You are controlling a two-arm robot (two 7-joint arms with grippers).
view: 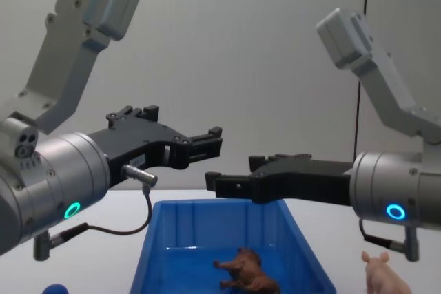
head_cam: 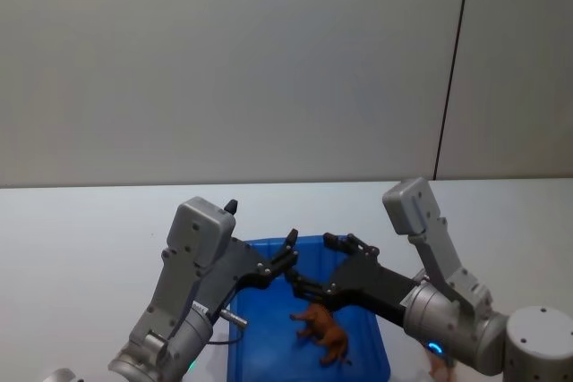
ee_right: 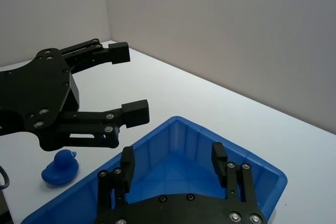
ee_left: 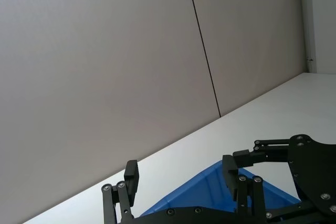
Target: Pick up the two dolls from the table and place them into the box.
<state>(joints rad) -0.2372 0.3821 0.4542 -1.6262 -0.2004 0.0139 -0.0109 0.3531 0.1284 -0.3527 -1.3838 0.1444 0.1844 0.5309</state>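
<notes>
Left hand [view: 212, 144] and right hand [view: 232, 173] hang wide and empty, tips close, over the box [view: 207, 204] with the lion doll [view: 247, 271] inside; the pig doll [view: 381, 271] stands lower right on the worktop [view: 89, 201] beside it, where my reach may clip the wall

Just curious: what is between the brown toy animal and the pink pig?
The side wall of the blue box: the brown animal is inside it, the pig outside, as the chest view shows.

blue toy duck [ee_right: 60, 167], grey wall [head_cam: 233, 60], dark vertical seam [head_cam: 452, 64]
</notes>
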